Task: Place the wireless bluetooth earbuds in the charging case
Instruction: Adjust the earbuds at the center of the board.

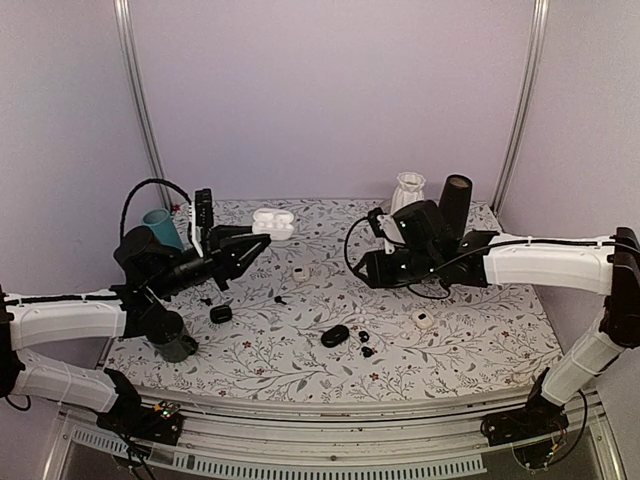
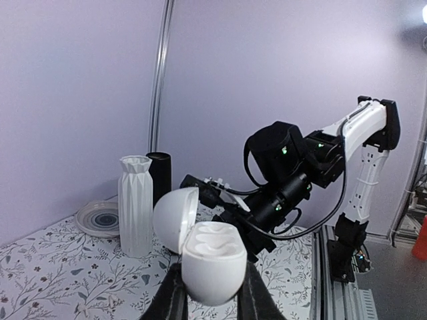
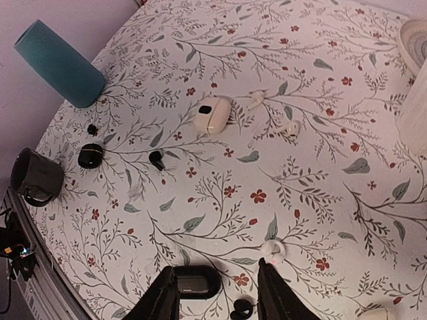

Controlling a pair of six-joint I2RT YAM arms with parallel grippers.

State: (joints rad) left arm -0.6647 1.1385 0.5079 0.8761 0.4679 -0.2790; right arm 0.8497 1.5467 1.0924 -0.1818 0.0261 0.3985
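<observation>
My left gripper is shut on a white charging case, held up off the table with its lid hinged open and both wells empty; from above the case sits at that gripper's tip. Black earbuds lie beside a shut black case. A white earbud lies behind them. My right gripper hangs open high above the black case, a black earbud and the white earbud, holding nothing.
A cream case with two white buds, a black bud and a small black case lie mid-table. A teal cylinder and dark mug stand left. A white vase and black cylinder stand at the back.
</observation>
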